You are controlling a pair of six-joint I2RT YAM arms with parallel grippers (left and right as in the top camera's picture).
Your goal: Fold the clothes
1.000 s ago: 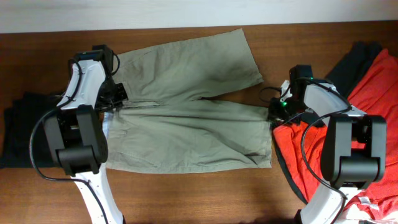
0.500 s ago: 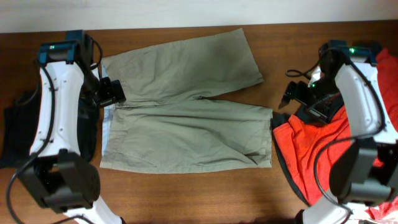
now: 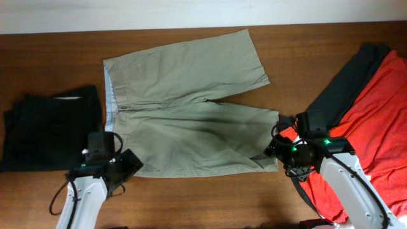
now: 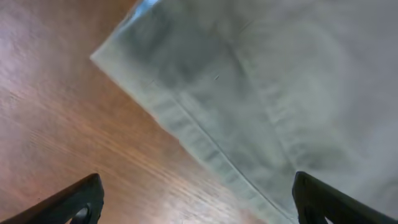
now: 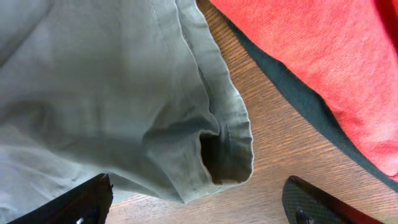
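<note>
The clothes, a pair of khaki-beige trousers (image 3: 191,121), lie spread flat on the wooden table (image 3: 210,197), waistband to the left and both legs to the right. My left gripper (image 3: 131,165) is open at their near left corner. In the left wrist view that waistband corner (image 4: 205,93) lies ahead of the open left gripper (image 4: 199,210), with bare wood between the fingers. My right gripper (image 3: 274,151) is open at the near leg's hem. The right wrist view shows the hem corner (image 5: 227,149) just in front of the right gripper (image 5: 199,208), which holds nothing.
A folded black garment (image 3: 51,130) lies left of the trousers. A heap of red cloth (image 3: 375,108) with a dark garment (image 3: 346,79) covers the table's right end, and the red cloth (image 5: 311,56) lies close beside the hem.
Both grippers opened and let go of the trousers' sides. Both arms swung away and moved toward the table's near side, now at the near waistband corner and the near hem.
</note>
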